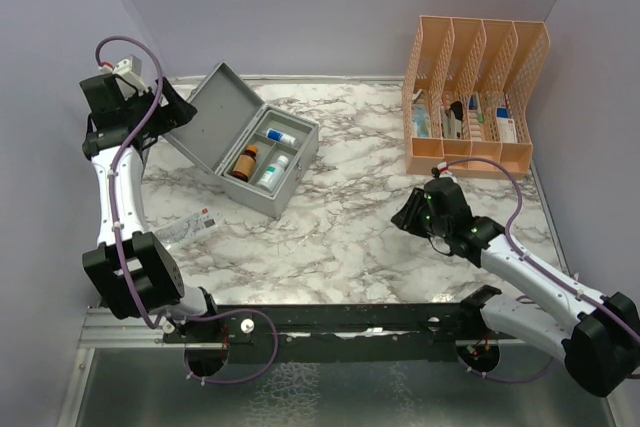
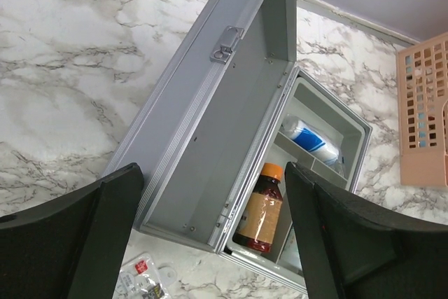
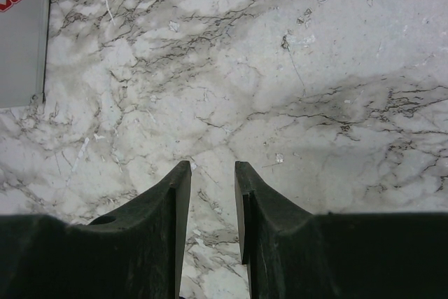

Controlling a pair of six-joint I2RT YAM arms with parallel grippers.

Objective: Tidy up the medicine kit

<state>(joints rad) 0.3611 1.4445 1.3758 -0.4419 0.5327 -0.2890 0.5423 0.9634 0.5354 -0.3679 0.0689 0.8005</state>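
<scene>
The medicine kit (image 1: 268,159) is a grey metal case standing open at the back left of the marble table, its lid (image 1: 208,117) tilted back to the left. Its divided tray holds a brown bottle with an orange cap (image 1: 243,162), a white and blue tube (image 1: 281,135) and a small white bottle (image 1: 272,169). My left gripper (image 1: 172,112) hovers open by the lid. In the left wrist view the gripper (image 2: 211,173) frames the lid (image 2: 210,103), brown bottle (image 2: 260,208) and tube (image 2: 311,143) without touching them. My right gripper (image 1: 415,212) hangs over bare marble; its jaws (image 3: 212,169) are narrowly apart and empty.
A peach slotted organizer (image 1: 475,97) with several medicine packs stands at the back right and also shows in the left wrist view (image 2: 425,110). A flat clear packet (image 1: 190,227) lies near the left arm. A grey surface with a red cross (image 3: 21,33) shows at the right wrist view's top left.
</scene>
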